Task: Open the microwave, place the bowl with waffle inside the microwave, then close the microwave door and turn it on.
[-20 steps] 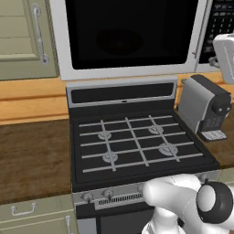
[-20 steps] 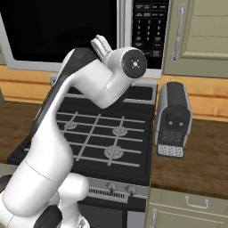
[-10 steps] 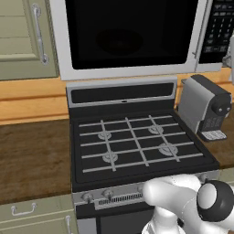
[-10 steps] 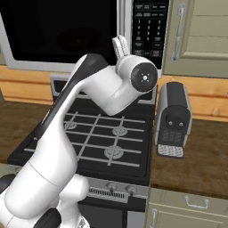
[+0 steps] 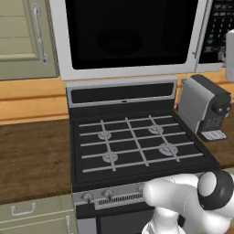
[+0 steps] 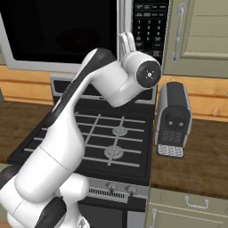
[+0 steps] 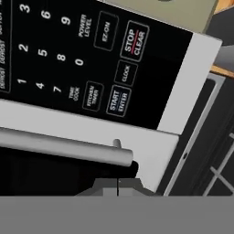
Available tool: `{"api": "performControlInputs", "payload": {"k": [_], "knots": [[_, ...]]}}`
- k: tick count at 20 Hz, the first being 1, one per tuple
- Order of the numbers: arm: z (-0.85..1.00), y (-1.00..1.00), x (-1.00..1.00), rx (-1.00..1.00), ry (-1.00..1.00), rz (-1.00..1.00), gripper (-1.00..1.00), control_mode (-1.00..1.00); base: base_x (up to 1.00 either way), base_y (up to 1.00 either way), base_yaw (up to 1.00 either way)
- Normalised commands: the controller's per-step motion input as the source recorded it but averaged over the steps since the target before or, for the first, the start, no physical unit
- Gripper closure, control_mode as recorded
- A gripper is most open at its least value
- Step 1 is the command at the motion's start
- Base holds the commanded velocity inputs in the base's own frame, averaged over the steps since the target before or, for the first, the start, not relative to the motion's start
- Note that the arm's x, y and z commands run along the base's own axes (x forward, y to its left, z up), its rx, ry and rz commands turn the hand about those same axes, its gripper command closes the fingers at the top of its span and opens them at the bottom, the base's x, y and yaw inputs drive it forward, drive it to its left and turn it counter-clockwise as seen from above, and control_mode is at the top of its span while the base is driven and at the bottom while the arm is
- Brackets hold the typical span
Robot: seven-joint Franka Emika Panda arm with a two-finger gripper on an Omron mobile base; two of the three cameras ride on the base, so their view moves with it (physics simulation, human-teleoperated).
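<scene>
In the left base view we see the big silver-framed microwave (image 5: 132, 39) above the black gas stove (image 5: 137, 146). Its flat door with the black glass window (image 5: 128, 36) is shut, but we think the opening step is already done. A grey boxy coffee machine (image 5: 203, 109) stands on the brown counter just beside the stove.

In the right base view the white arm reaches up, and its two-finger gripper (image 6: 128, 41) sits right by the long silver bar handle (image 6: 121, 26), next to the black keypad panel (image 6: 151, 22). We think it is there to press the START button.

The hand view looks close at the keypad's START button (image 7: 119, 100) and the handle's end (image 7: 68, 148), which the base views cannot show. The finger tips look pressed together with nothing between them. We cannot say where the bowl and waffle are.
</scene>
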Motion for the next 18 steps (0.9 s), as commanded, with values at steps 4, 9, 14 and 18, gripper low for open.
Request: {"api": "performControlInputs", "payload": {"k": [4, 9, 14, 18], "knots": [[0.01, -0.28, 0.32, 0.05, -0.01, -0.02, 1.00, -1.00, 0.00, 0.00, 0.00], [0.00, -0.17, 0.37, 0.05, -0.06, -0.01, 1.00, -1.00, 0.00, 0.00, 0.00], [0.00, 0.00, 0.42, 0.03, -0.03, 0.00, 1.00, -1.00, 0.00, 0.00, 0.00], [0.00, -0.01, 0.48, 0.05, 0.00, 0.00, 1.00, -1.00, 0.00, 0.00, 0.00]]}}
